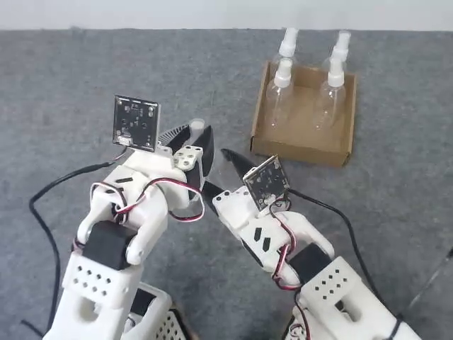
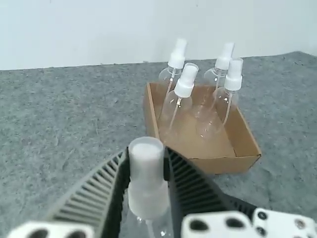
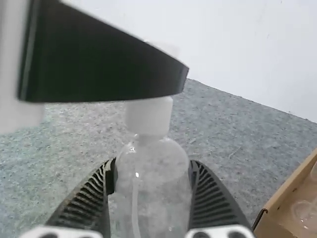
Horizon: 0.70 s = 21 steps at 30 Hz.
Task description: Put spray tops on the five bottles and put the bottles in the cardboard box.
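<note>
- State: left gripper [image 2: 146,157] fingers closed on the spray top [image 2: 145,181], which sits on the neck of the fifth bottle [image 3: 148,198]. The right gripper [image 3: 150,172] fingers clamp that bottle's clear body, between the arms and short of the cardboard box [image 2: 233,161].
- Risk 1: if the two grips are out of line, the top may seat crooked or loose.
- Risk 2: the smooth body may turn or slip in the right fingers.
- Risk 3: four capped bottles [image 2: 176,106] crowd the box, so the fifth may topple one on entry.

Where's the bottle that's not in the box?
The bottle is held between the arms, left of the cardboard box in the high view: right gripper on its body, left gripper on its spray top.
</note>
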Each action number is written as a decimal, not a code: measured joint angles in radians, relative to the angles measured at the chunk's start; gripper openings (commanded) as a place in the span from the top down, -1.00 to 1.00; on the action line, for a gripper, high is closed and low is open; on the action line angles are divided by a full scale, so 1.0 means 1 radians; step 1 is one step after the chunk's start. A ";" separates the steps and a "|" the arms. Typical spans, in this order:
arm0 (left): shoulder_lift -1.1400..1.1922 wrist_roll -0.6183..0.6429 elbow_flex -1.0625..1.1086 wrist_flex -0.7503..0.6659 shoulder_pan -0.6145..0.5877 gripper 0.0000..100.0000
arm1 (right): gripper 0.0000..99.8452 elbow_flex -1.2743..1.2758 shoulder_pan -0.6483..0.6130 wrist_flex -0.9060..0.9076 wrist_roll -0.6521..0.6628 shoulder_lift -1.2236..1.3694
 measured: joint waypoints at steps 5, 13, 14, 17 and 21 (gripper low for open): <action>0.000 0.000 0.000 0.000 0.000 0.67 | 0.99 0.000 0.002 0.000 0.000 0.000; 0.015 -0.003 -0.075 0.057 0.000 0.66 | 0.99 -0.003 0.026 -0.002 0.000 -0.037; 0.015 -0.002 -0.098 0.064 -0.003 0.66 | 0.99 -0.003 0.025 -0.002 0.000 -0.040; 0.015 -0.015 -0.180 0.086 -0.003 0.66 | 0.99 -0.003 0.028 -0.002 0.000 -0.040; 0.014 -0.051 -0.287 0.149 -0.032 0.66 | 0.99 -0.003 0.029 -0.002 0.000 -0.040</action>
